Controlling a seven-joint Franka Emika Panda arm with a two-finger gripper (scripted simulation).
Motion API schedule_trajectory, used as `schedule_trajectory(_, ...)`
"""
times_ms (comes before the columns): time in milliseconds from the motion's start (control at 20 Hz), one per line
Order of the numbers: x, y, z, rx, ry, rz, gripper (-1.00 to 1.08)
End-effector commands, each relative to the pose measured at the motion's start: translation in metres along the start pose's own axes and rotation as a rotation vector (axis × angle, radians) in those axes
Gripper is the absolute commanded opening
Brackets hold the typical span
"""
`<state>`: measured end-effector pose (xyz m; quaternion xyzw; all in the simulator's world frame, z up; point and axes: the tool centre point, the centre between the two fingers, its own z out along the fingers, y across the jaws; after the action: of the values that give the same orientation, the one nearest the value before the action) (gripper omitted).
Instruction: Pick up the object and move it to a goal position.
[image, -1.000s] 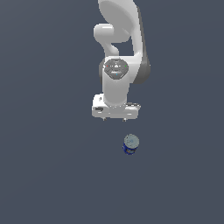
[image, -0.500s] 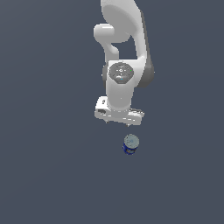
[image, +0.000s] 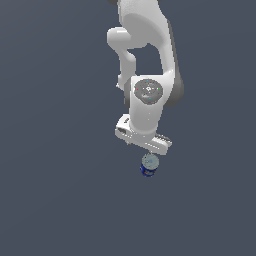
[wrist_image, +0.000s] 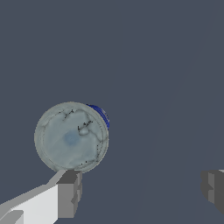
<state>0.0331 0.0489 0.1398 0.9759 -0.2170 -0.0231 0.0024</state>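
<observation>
The object is a small can (image: 148, 166) with a grey metallic lid and a dark blue side, standing upright on the dark floor. In the wrist view its round lid (wrist_image: 71, 136) sits in the picture's lower left, with a sliver of blue label showing at its edge. My gripper (image: 148, 148) hangs just above the can in the exterior view. It is open: two grey fingertips (wrist_image: 69, 194) stand wide apart in the wrist view, and the can lies beside one of them, not between them. Nothing is held.
The white arm (image: 147, 65) rises from the gripper toward the top of the exterior view. The floor (image: 60, 190) is a plain dark grey surface with nothing else on it.
The arm has come down and toward the can, so the gripper's underside now almost meets the lid in the exterior view. The can has not moved.
</observation>
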Motion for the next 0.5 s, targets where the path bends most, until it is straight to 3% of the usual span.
schedule_trajectory(0,0.004,-0.009,0.002,0.003,0.006,0.060,1.00)
schedule_trajectory(450,0.014,-0.038,0.009,0.014,0.027,0.254,1.00)
